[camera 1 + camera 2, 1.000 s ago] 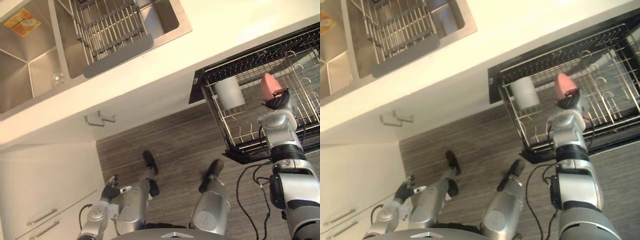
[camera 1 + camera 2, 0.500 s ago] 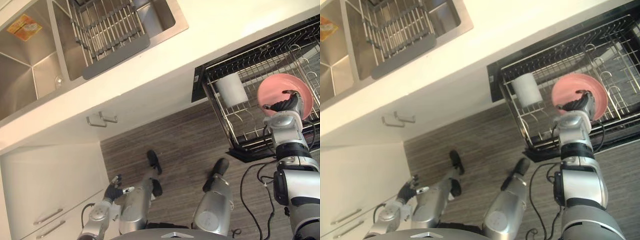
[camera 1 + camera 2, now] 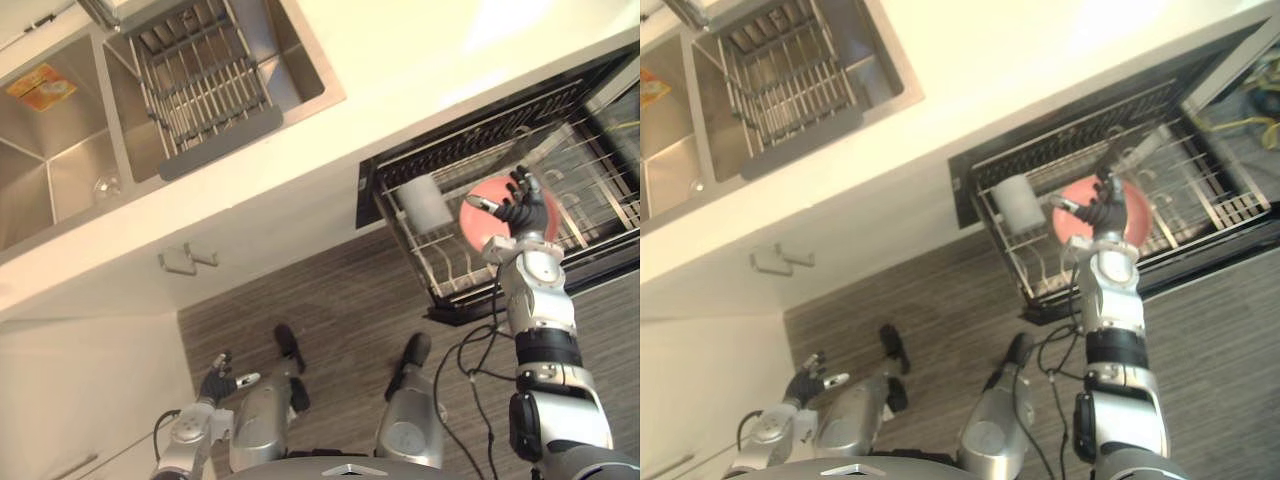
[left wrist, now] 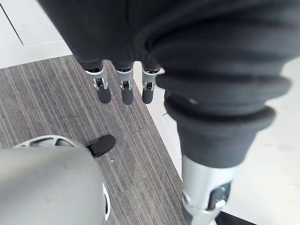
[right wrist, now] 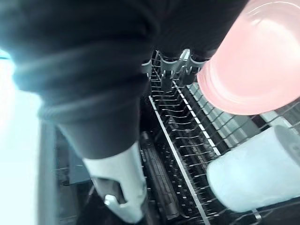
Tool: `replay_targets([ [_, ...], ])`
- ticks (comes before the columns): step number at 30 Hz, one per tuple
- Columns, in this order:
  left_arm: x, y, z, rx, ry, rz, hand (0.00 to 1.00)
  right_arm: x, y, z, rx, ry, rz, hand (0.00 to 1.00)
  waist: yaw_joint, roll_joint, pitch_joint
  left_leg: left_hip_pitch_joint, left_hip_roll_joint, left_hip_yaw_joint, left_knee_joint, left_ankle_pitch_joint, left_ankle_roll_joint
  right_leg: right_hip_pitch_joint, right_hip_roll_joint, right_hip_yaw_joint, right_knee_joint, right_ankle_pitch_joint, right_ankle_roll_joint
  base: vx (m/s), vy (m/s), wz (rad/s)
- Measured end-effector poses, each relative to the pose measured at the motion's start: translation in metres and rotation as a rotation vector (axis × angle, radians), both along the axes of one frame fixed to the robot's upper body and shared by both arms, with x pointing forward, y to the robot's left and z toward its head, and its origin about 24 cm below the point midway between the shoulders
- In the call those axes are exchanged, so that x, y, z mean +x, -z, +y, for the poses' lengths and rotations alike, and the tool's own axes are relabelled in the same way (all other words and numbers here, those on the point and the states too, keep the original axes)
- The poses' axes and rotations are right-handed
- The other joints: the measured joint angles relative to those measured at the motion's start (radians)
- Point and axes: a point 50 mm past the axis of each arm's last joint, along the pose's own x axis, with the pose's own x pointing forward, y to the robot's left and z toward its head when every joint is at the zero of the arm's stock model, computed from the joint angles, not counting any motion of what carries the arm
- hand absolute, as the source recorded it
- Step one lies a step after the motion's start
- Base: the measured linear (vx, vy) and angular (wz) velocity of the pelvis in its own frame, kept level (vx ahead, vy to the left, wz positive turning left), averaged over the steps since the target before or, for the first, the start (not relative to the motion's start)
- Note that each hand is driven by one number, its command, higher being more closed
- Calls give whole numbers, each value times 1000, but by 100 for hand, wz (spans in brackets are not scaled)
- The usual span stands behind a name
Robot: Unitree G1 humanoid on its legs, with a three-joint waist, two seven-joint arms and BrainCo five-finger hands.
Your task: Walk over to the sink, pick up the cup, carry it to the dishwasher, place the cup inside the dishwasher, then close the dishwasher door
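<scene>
Nearby, left hand (image 3: 215, 383) hangs low over the wood-grain floor (image 3: 340, 290), fingers (image 4: 122, 91) slack, nothing in them. Further out, right hand (image 3: 522, 208) is over the pulled-out dishwasher rack (image 3: 450, 280), fingers spread wide, wrapped round nothing. Pink dish (image 3: 480, 225) sits in the rack directly under that palm; cannot tell whether they touch. White cup (image 3: 425, 203) is just beside it in the same rack. Beyond: pale counter (image 3: 400, 80), then sink (image 3: 60, 160) with wire drainer (image 3: 200, 90).
</scene>
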Motion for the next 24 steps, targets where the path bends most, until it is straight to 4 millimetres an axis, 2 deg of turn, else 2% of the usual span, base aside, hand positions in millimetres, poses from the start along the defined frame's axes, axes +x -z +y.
replay_targets([
  [2,-2,1,3,9,-25,18,0,-6,0,-2,27,20,-37,0,-2,-19,-16,19,6,3,0,-5,-4,23,9,-1,-14,3,1,48,-13,-7],
  [5,-7,4,8,25,-67,49,0,-23,0,-15,31,163,-69,0,-3,-47,-57,49,20,10,0,-12,-14,60,30,-2,-44,7,-2,64,-26,-10],
  [7,-14,7,12,34,-98,76,0,-39,6,-36,79,326,-65,0,-7,-61,-89,64,30,27,0,-18,-21,74,47,5,-63,10,-6,44,-16,-16],
  [9,-20,10,12,37,-109,100,0,-57,12,-55,133,473,-61,0,-17,-63,-104,73,34,31,0,-20,-24,77,54,13,-68,11,-7,35,-12,-16],
  [12,-26,14,11,31,-116,128,0,-84,32,-78,249,662,-22,0,-40,-61,-114,86,40,38,0,-22,-27,88,60,19,-72,12,-8,4,-19,-10],
  [13,-28,15,9,26,-117,132,0,-98,47,-88,306,754,23,0,-55,-60,-119,88,43,40,0,-22,-27,88,62,20,-73,13,-10,-12,-14,-9],
  [16,-29,15,8,22,-117,136,0,-117,74,-96,400,869,113,0,-60,-56,-121,100,42,56,0,-22,-27,88,63,23,-78,14,-13,-33,-8,-15],
  [17,-28,15,8,23,-117,134,0,-123,86,-97,427,890,165,100,-61,-51,-124,99,40,55,0,-22,-27,88,62,23,-79,10,-13,-47,-5,-7],
  [18,-28,15,8,23,-116,135,0,-126,93,-97,447,897,187,100,-61,-48,-126,97,40,55,0,-22,-27,87,61,23,-80,8,-12,-49,-3,3],
  [20,-30,15,8,22,-114,138,0,-134,119,-91,537,913,275,100,-64,-27,-136,79,39,54,0,-27,-29,79,59,10,-82,9,-12,-48,-7,14],
  [24,-37,18,7,23,-111,156,0,-137,145,-78,641,878,367,100,-59,-1,-146,69,36,54,0,-29,-27,77,55,1,-85,8,-12,0,-3,9],
])
